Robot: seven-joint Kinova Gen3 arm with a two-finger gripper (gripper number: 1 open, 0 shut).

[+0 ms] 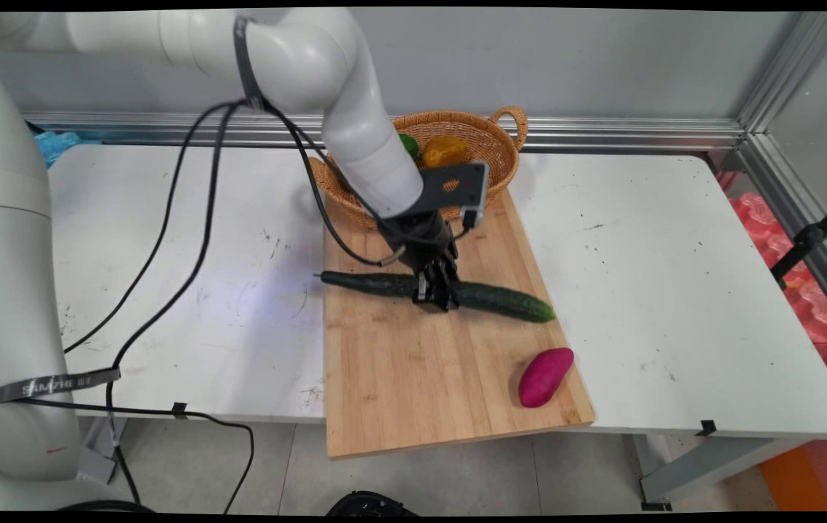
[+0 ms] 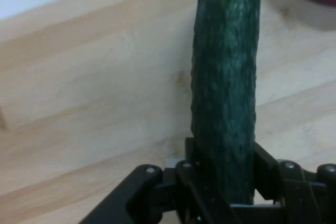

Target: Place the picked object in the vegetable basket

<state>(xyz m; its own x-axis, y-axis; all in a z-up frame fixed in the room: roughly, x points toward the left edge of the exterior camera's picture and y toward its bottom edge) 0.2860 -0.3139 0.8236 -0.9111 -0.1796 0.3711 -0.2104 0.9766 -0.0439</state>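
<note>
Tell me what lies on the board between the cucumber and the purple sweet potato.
Nothing: in the main view, bare cutting board separates the cucumber from the purple sweet potato.

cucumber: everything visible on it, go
The cucumber is long, dark green, bumpy-skinned and whole, with a thin stem tip at its left end. It is held just above the wooden cutting board, that tip poking just past the board's left edge. The tool is shut on it near mid-length, fingers against both sides. It is apart from the purple sweet potato.

I'm seeing my gripper [image 1: 437,296] clamping the cucumber [image 1: 501,301] mid-length just above the board [image 1: 399,378], below the basket [image 1: 490,156].
</note>
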